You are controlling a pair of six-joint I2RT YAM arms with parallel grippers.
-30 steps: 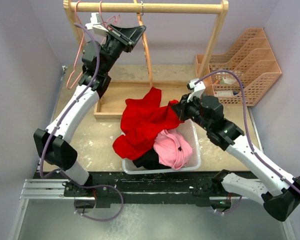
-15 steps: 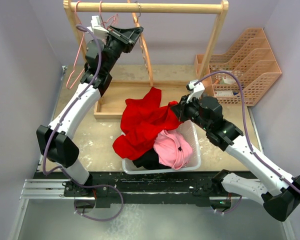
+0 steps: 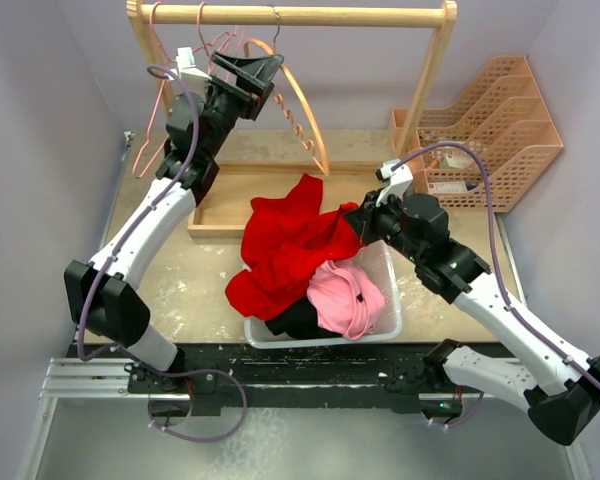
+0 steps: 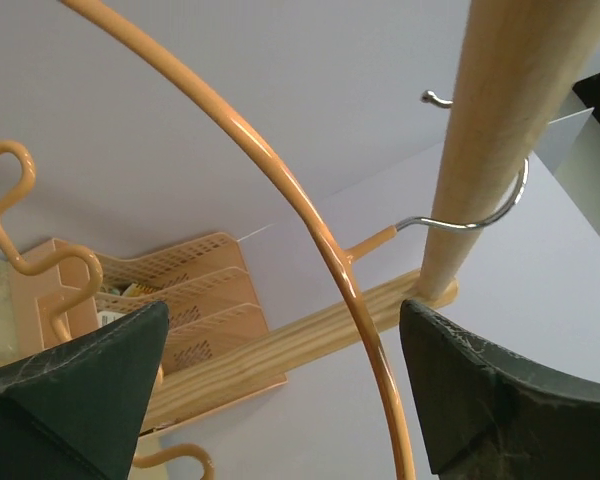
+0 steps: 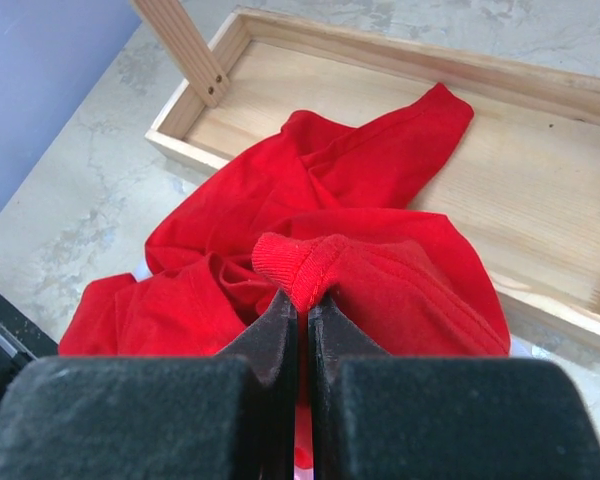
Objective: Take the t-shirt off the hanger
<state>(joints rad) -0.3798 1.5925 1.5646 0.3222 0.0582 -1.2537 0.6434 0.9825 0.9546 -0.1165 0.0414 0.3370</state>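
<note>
The red t-shirt (image 3: 285, 250) lies crumpled, off the hanger, draped over a white basket and the rack's wooden base. My right gripper (image 3: 358, 228) is shut on its ribbed collar (image 5: 305, 262); the body of the t-shirt (image 5: 380, 170) spreads out beyond the right gripper (image 5: 300, 302). The bare orange hanger (image 3: 298, 100) hangs by its metal hook (image 4: 480, 222) from the wooden rail (image 3: 360, 15) and tilts out to the right. My left gripper (image 3: 260, 72) is up by the rail, open. In the left wrist view the hanger's arm (image 4: 369, 344) passes between the spread jaws of the left gripper (image 4: 285, 310), untouched.
The white basket (image 3: 388, 262) also holds a pink garment (image 3: 345, 295) and a dark one (image 3: 295, 320). Pink hangers (image 3: 155, 110) hang at the rail's left end. An orange file rack (image 3: 490, 130) stands at the back right. The rack's base tray (image 3: 235, 195) lies under the rail.
My left gripper has opened and let go of the orange hanger, which has swung out to the right on the rail. The right arm and the t-shirt have not moved.
</note>
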